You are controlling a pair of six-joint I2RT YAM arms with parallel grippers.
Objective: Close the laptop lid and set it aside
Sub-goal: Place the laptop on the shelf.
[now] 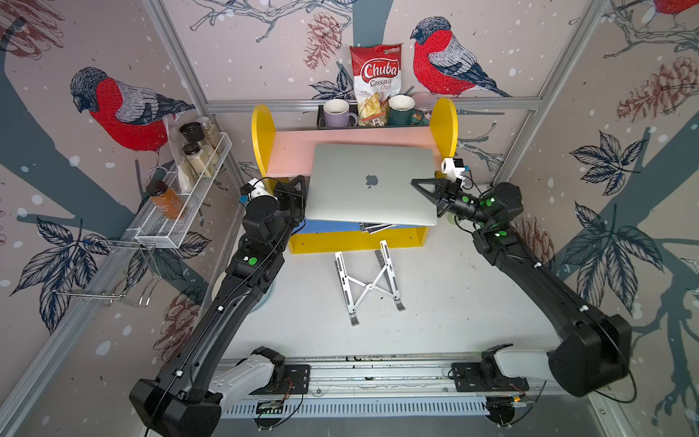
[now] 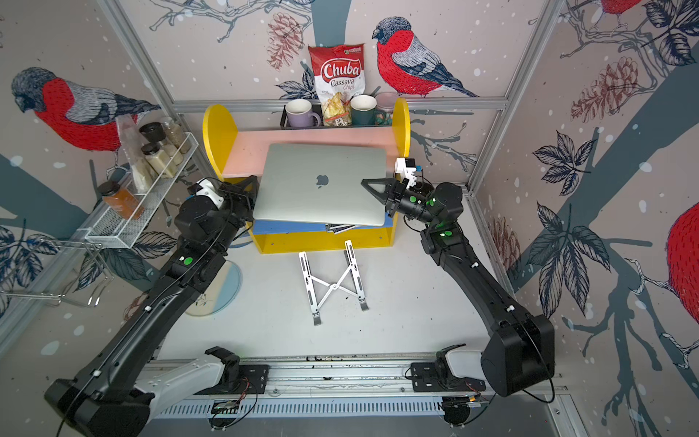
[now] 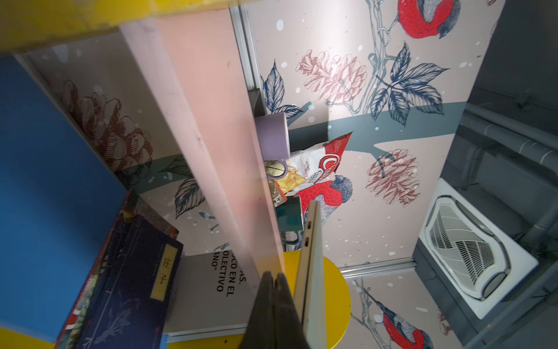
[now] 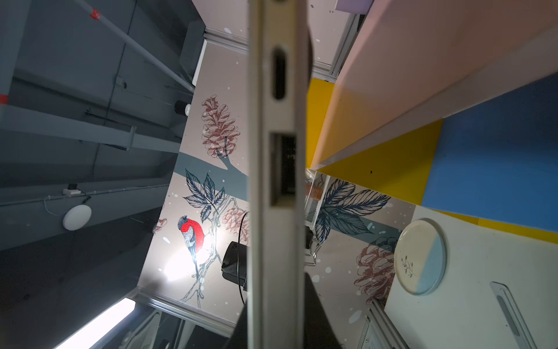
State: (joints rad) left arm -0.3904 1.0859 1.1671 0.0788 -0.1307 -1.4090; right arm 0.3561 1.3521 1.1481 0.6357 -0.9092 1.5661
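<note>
Since the laptop lid [image 2: 302, 170] lies shut on its base, apple logo up, the closing looks done to me, and what remains is the setting aside. The laptop [image 1: 363, 204] is held up over the yellow shelf unit [image 1: 261, 128] at the far edge of the tabletop [image 1: 454, 295], its near edge above the books [image 3: 126, 272] on the blue shelf. The right gripper [image 1: 416, 183] is clamped on the laptop's right edge, one finger on the lid and one beneath, so it carries the weight. The left gripper [image 3: 274, 281] is pinched closed on nothing, just beside the left edge. I judge it steadies that side, though I cannot tell whether it touches. The folding stand [image 1: 368, 283] sits bare mid-tabletop.
</note>
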